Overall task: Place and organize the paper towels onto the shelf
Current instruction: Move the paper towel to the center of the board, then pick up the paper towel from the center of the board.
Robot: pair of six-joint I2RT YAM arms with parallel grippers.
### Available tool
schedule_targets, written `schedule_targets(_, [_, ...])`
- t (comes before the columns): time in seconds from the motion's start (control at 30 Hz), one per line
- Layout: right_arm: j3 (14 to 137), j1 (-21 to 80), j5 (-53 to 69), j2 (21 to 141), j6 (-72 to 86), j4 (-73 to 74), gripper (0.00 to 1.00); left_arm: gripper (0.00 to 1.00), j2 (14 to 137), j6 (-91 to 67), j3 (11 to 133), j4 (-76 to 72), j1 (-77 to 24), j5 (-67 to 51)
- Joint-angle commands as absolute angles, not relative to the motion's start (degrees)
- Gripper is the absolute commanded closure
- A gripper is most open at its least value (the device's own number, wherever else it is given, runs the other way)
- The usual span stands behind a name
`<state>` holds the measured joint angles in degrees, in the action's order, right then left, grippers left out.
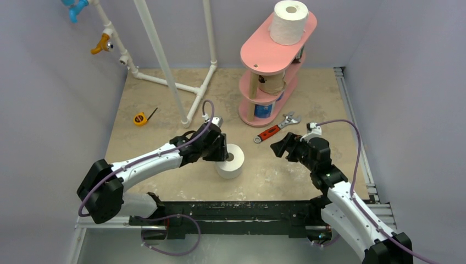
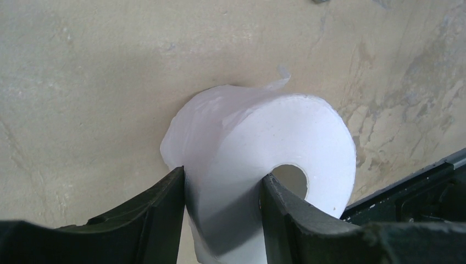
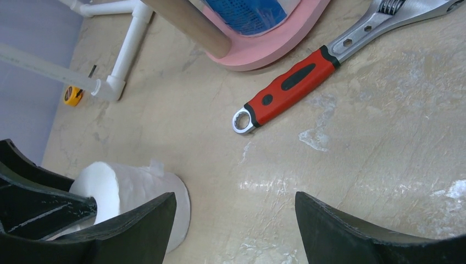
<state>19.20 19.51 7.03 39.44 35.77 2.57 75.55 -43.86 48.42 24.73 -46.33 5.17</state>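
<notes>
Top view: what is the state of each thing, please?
left gripper, shut on the white roll
right gripper, open, empty
white roll, pinched by its wall
shelf, upright
top roll, upright atop the shelf
tan roll, on the shelf's middle level
wrench, flat on table

Robot lab cell: plain lilac walls, white pipe frame, two table-mounted arms.

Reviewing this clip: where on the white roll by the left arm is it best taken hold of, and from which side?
Probably its wall, from above. The white roll stands on end with its core open upward, so one finger can go inside and one outside. The left end effector appears to be clamped that way.
</notes>
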Motion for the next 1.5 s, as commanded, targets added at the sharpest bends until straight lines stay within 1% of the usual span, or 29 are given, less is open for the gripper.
schedule_targets(0.0, [19.16, 19.73, 6.07, 39.83, 34.88, 1.15, 0.20, 0.63, 76.11, -39.19, 47.84, 12.62, -47.25, 0.35])
schedule_targets(0.1, [19.16, 19.75, 6.13, 40.23, 34.89, 1.14, 0.20, 0.63, 77.76, -38.94, 47.55, 10.52, -47.56, 0.26])
schedule_targets(0.2, [19.31, 19.73, 6.63, 40.82, 34.95, 0.99, 0.19, 0.59, 78.88, -39.56, 47.61, 9.78, -47.73, -0.59])
schedule_targets(0.27, [19.74, 19.74, 7.55, 41.57, 34.96, 1.47, 0.17, 0.50, 78.97, -39.99, 47.31, 9.16, -47.73, -0.70])
schedule_targets(0.3, [19.96, 19.74, 7.86, 41.99, 34.97, 1.82, 0.16, 0.42, 78.82, -40.19, 47.30, 9.14, -47.72, -0.72])
schedule_targets(0.37, [20.61, 19.69, 8.25, 42.69, 35.54, 2.92, 0.14, 0.32, 78.32, -40.41, 47.29, 9.38, -47.77, -0.74])
schedule_targets(0.43, [21.10, 19.73, 5.79, 43.54, 38.98, 4.18, 0.11, 0.26, 77.56, -40.73, 47.38, 10.18, -47.76, -0.67])
schedule_targets(0.5, [22.26, 19.63, 3.04, 44.83, 41.89, 6.77, 0.02, 0.21, 76.55, -41.30, 47.58, 11.02, -47.73, -0.53])
schedule_targets(0.63, [25.47, 19.65, 3.16, 48.18, 43.35, 10.46, 0.01, 0.14, 73.36, -43.21, 47.93, 13.53, -47.75, -0.18])
schedule_targets(0.67, [25.52, 19.61, 3.69, 48.17, 43.29, 10.67, 0.01, 0.04, 71.96, -44.20, 47.85, 14.55, -47.73, 0.61])
schedule_targets(0.7, [25.31, 19.58, 4.83, 47.72, 43.13, 10.41, 0.01, 0.01, 69.30, -45.45, 47.53, 15.27, -47.77, 2.07])
schedule_targets(0.83, [24.13, 19.45, 9.72, 43.40, 42.93, 7.82, 0.01, 0.00, 59.01, -50.36, 45.19, 19.51, -47.51, 9.89])
schedule_targets(0.93, [23.61, 19.51, 10.50, 39.71, 43.65, 6.53, 0.01, 0.00, 52.15, -55.10, 44.82, 27.15, -46.88, 18.57])
schedule_targets(1.0, [24.84, 19.56, 10.36, 38.87, 40.63, 7.23, 0.01, 0.00, 48.77, -54.94, 44.67, 31.02, -45.54, 20.07])
schedule_targets(1.07, [27.67, 19.79, 11.58, 40.09, 37.12, 10.11, 0.01, 0.00, 46.11, -53.83, 44.28, 34.05, -45.11, 21.53])
schedule_targets(1.17, [33.63, 20.95, 8.13, 41.51, 33.94, 16.97, 0.01, 0.00, 41.59, -54.99, 42.00, 38.22, -45.01, 24.39])
schedule_targets(1.3, [39.85, 23.42, 5.91, 44.76, 33.20, 22.01, 0.01, 0.01, 33.87, -57.41, 36.76, 39.50, -45.07, 27.50])
schedule_targets(1.37, [42.24, 26.44, 5.11, 48.44, 34.34, 23.79, 0.01, 0.01, 31.37, -58.17, 34.93, 39.67, -45.06, 28.62])
schedule_targets(1.47, [45.94, 33.94, 0.58, 53.45, 36.70, 25.64, 0.01, 0.01, 30.08, -58.92, 33.21, 40.37, -45.05, 29.45])
